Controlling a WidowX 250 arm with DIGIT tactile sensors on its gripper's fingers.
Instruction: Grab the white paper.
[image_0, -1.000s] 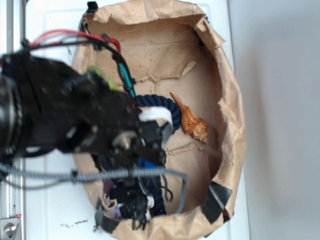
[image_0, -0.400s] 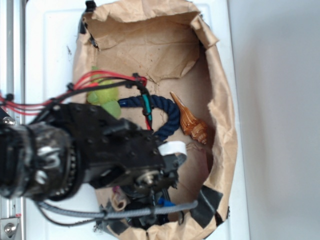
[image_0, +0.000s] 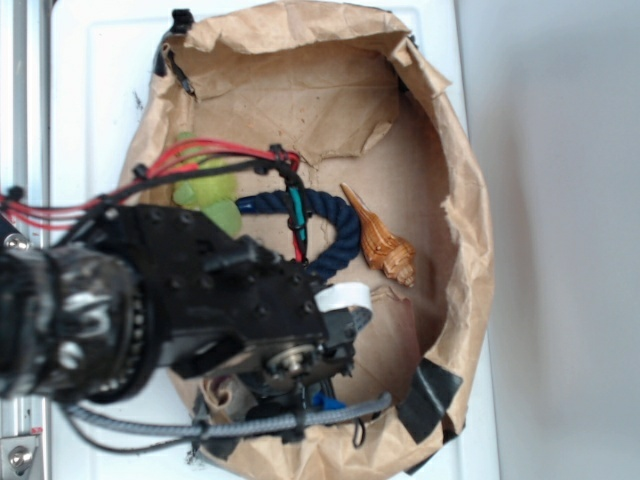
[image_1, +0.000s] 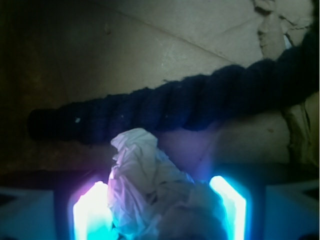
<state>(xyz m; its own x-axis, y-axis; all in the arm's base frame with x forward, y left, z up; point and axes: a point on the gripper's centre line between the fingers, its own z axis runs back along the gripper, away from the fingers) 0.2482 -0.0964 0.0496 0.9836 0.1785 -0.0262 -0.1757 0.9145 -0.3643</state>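
From my wrist feed, the gripper (image_1: 159, 210) sits low over the floor of the brown paper bag (image_0: 455, 230), its two glowing fingers (image_1: 91, 212) spread apart with the white paper (image_1: 150, 185) lodged between them. The wad touches or nearly touches the left-hand finger; I cannot tell whether the right-hand one presses on it, so I cannot call it a firm grip. Just beyond the fingertips, the dark blue rope (image_1: 190, 102) runs across the view, close behind the wad's upper edge. On the exterior camera my arm hides the gripper itself. Farther out past the rope lies the brown shell (image_0: 380, 240), and off to the other side by the bag wall the green plush toy (image_0: 207, 190).
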